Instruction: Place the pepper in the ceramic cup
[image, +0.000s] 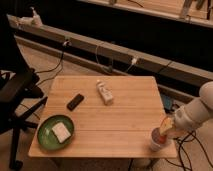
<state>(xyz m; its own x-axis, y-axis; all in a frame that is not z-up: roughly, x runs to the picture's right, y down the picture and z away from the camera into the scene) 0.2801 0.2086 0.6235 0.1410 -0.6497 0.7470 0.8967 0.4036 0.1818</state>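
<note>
Hovering gripper (163, 131), tapered pepper (159, 133), round ceramic cup (157, 144)

Red-orange pepper (164, 126) under gripper (166, 131), over white ceramic cup (156, 143) at table's near-right corner.

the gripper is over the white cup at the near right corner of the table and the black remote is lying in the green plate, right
Not quite. The camera view shows the black remote lying on the bare wooden table, apart from the green plate; the plate holds a pale square item. The rest stands: the gripper is over the white cup at the near right corner.
</note>
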